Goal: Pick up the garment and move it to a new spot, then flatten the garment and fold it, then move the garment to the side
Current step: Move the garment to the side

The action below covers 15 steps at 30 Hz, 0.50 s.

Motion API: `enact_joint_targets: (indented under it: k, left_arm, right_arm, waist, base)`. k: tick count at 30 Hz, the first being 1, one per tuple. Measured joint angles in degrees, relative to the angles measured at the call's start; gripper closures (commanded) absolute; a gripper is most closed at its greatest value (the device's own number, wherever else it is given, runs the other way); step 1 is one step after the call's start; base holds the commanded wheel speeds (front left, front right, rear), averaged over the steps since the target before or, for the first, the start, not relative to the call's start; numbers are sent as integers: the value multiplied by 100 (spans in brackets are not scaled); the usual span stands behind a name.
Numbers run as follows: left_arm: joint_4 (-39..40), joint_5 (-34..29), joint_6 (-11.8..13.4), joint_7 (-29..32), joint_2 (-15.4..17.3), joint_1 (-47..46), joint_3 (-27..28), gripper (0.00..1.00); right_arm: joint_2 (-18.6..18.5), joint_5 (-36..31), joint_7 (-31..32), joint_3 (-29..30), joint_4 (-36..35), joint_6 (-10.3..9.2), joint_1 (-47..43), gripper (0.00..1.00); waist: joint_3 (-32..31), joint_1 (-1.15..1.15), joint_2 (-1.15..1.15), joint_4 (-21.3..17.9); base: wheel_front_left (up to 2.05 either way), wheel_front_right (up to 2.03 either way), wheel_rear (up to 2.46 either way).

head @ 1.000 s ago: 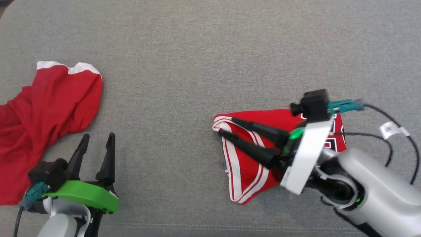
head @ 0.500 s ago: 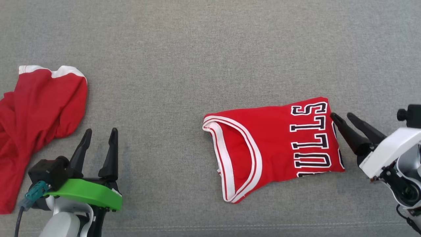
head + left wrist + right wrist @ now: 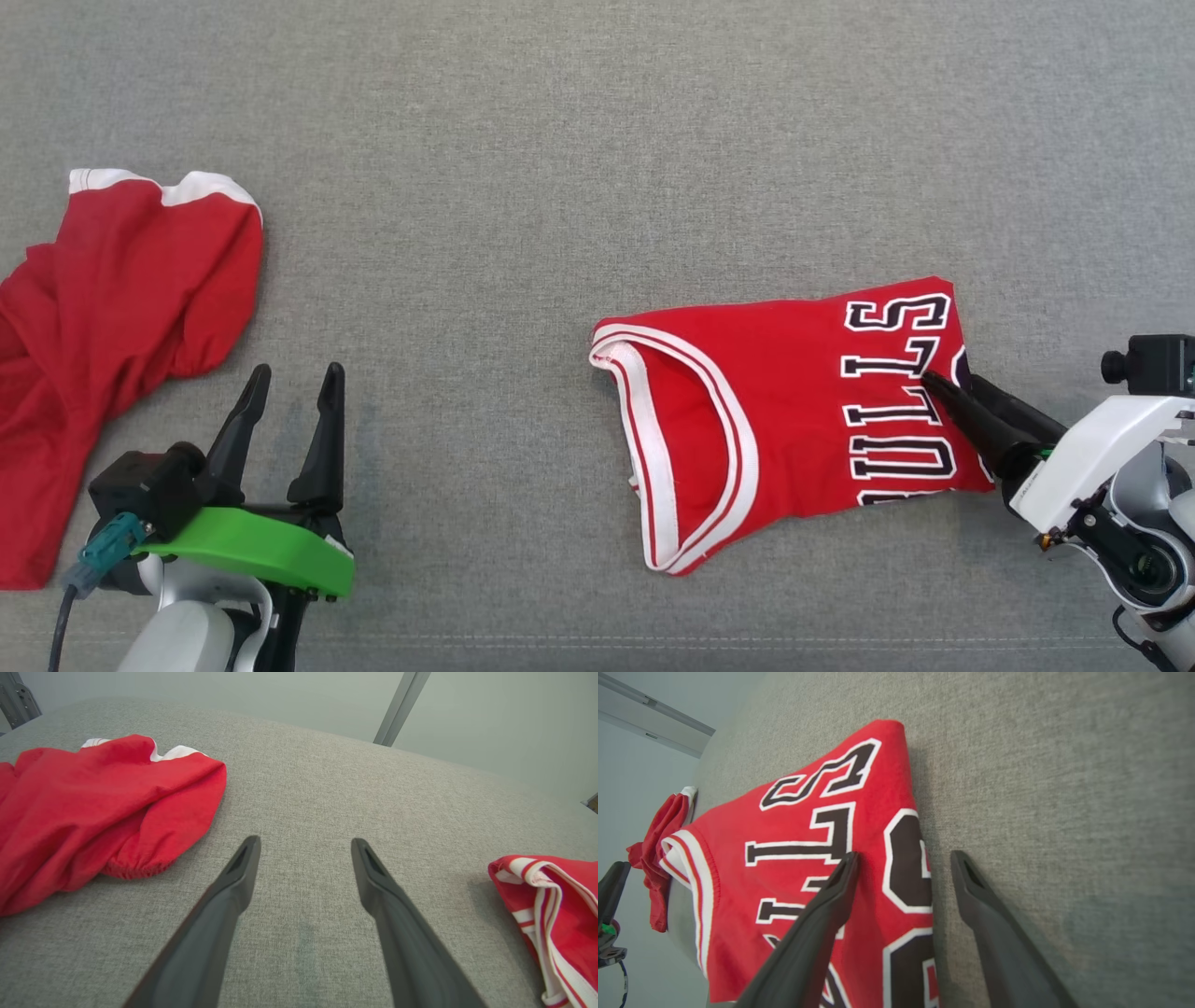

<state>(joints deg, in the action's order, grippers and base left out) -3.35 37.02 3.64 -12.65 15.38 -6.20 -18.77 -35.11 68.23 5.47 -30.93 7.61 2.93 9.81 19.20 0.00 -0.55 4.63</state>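
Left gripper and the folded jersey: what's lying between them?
Nothing. Only bare grey surface lies between the left gripper and the jersey, seen in the head view.

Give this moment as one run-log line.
left gripper: jaws open, above grey fabric surface | right gripper: jaws open, astride lettered edge of folded red basketball jersey | crumpled red garment: far left

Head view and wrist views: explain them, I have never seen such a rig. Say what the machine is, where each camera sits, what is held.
A two-armed robot. The head camera looks down on a grey fabric surface; each wrist camera looks along its gripper's two dark fingers. A folded red basketball jersey lies on the right, a crumpled red garment with white trim on the left. The left gripper is open over bare fabric. The right gripper, open, straddles the jersey's edge. Nothing is held.
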Motion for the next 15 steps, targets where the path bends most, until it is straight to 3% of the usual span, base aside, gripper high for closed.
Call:
enact_joint_targets:
  k: [1,2,4,7,11,15]
  left_arm:
    - [1,0,1,0,0,-1,7,0]
    - [2,0,1,0,0,-2,2,0]
    - [11,-9,0,1,-11,-15,-32,0]
    - [43,-16,0,2,-44,-91,-66,0]
    - [144,-16,0,2,-45,-208,-54,0]
    - [230,-40,1,9,-45,-267,-60,0]
  right_arm:
    - [18,13,48,-18,33,15,11,0]
    - [42,60,103,-42,59,47,37,48]
    - [52,80,171,-65,64,77,91,100]
    - [-45,70,449,-142,3,160,378,100]
    - [-645,-279,834,-55,-18,143,1064,100]
    - [-1533,-587,1042,449,303,-188,1726,100]
  waist:
    - [3,0,0,14]
    - [6,0,0,26]
    - [14,0,0,57]
    - [53,0,0,116]
    - [158,0,0,169]
    - [293,0,0,215]
  base:
    - [0,0,0]
    - [0,0,0]
    - [0,0,0]
    - [0,0,0]
    - [0,0,0]
    - [0,0,0]
